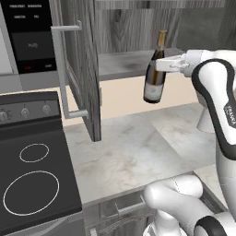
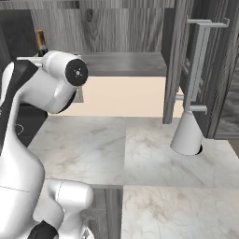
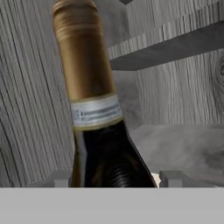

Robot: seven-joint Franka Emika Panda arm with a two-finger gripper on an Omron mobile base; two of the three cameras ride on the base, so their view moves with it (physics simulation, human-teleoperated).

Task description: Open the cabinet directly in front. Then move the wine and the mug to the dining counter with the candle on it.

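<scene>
Left base view shows the gripper (image 1: 159, 64) clamped on the shoulder of the wine (image 1: 155, 78), holding the bottle upright in the air above the marble worktop (image 1: 138, 147), just outside the open cabinet (image 1: 83, 69).

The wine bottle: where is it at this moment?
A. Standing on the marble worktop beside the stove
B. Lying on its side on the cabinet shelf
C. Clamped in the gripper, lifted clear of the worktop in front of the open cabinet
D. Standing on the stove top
C: the wine bottle hangs upright with the gripper closed around its upper body, its base well above the marble worktop.
</scene>
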